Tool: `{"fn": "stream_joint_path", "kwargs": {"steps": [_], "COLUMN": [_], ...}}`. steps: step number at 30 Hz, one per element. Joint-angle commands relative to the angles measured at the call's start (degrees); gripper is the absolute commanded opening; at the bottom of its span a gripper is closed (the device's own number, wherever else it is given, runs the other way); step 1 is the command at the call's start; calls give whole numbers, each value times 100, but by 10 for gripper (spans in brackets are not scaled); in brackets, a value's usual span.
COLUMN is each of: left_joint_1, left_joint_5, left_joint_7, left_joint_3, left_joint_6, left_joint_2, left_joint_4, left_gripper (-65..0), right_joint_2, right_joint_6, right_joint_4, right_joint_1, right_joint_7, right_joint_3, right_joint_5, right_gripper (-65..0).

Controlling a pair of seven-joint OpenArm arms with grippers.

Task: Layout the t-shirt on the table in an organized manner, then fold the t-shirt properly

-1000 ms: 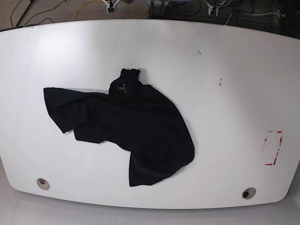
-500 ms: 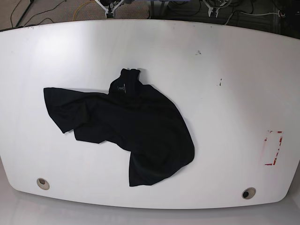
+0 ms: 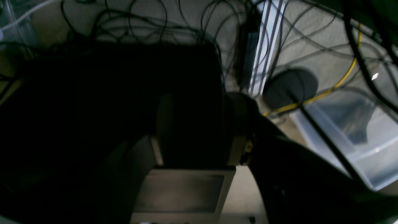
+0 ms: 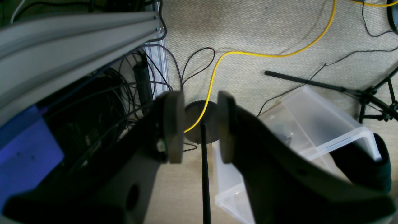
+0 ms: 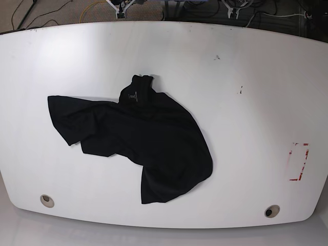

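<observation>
The black t-shirt (image 5: pixel 148 143) lies crumpled on the white table (image 5: pixel 246 102), left of centre. One sleeve is spread to the left, the hem is bunched toward the front, and the grey neck label (image 5: pixel 133 96) faces up. Neither gripper is near it. In the right wrist view, my right gripper (image 4: pixel 199 127) hangs over the carpet beyond the table, open with nothing between its pads. In the dim left wrist view, my left gripper (image 3: pixel 199 130) also has its fingers (image 3: pixel 238 130) apart, with nothing held.
A red-marked rectangle (image 5: pixel 299 161) sits at the table's right. Two grommet holes (image 5: pixel 47 200) (image 5: pixel 272 210) are near the front edge. Beyond the far edge lie floor cables, a yellow cable (image 4: pixel 248 54), a clear plastic bin (image 4: pixel 311 124) and an aluminium frame rail (image 4: pixel 77 28).
The t-shirt has not moved. At the table's far edge, the arm part on the left has shifted slightly.
</observation>
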Motion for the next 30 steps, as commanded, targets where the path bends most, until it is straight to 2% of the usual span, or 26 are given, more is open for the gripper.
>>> {"fn": "stream_joint_path", "kwargs": {"steps": [1, 15, 20, 30], "left_joint_1": [84, 111, 260, 867], "left_joint_5": [-16, -16, -25, -34], "left_joint_7": [60, 51, 51, -107], "left_joint_3": [2, 2, -7, -7], "left_joint_6": [12, 12, 12, 12], "left_joint_2": [-48, -48, -56, -65], "left_joint_4": [-7, 1, 318, 1267], "left_gripper": [-415, -415, -415, -415], "right_joint_2": [-21, -21, -21, -91], "right_joint_6": [35, 35, 35, 26], "right_joint_4": [6, 23, 58, 375], "right_joint_1": [-9, -9, -36, -458], "right_joint_7": [45, 54, 80, 625], "right_joint_3": [1, 1, 1, 1], "right_joint_5": [1, 1, 1, 18], "right_gripper": [-479, -480, -482, -484]}}
